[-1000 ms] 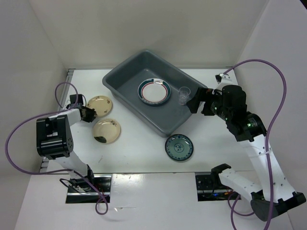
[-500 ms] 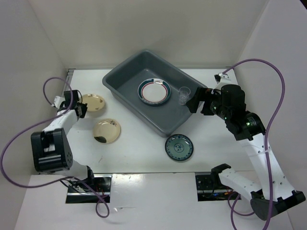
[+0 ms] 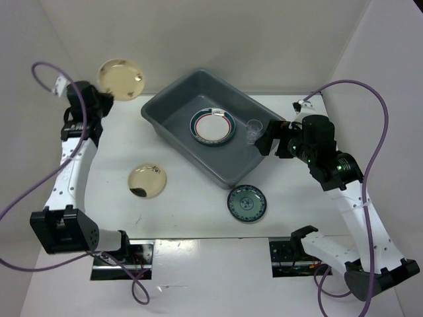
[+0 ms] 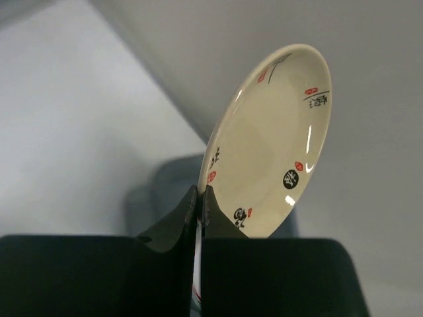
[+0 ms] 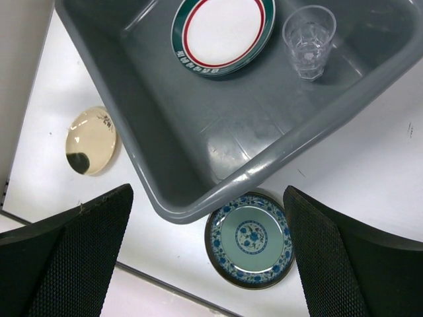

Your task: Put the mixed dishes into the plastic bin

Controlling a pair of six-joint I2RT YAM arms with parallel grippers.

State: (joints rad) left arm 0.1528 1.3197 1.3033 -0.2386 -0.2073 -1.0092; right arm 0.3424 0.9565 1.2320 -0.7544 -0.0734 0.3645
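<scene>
From above, the left arm was reaching up and out toward the far-left corner. It held a shiny gold-cream round plate [image 3: 120,79] high and well to the left of the large dark grey rectangular plastic bin [image 3: 173,122]. That height looked chosen to clear the rolled rim on the way over. In the bin lay a white plate with a red-and-green rim [image 3: 213,126] and a small clear cup [image 3: 254,131], which stood upright near the right wall. Two dishes waited on the white counter [image 3: 192,198]: a second gold-cream plate [image 3: 147,181], and a small dark teal patterned plate [image 3: 246,203] just beside the bin's near wall. The right arm was folded at the elbow, its jaws hovering by the bin's right rim.

On the left wrist camera, the left jaws were pinched tight on the raised plate's rim, with the plate tilted steeply on edge.

On the right wrist camera, the right jaws were spread wide and empty, looking down over the bin's near wall and the teal plate. The rimmed plate may have sat on another plate, but that was hard to tell.
</scene>
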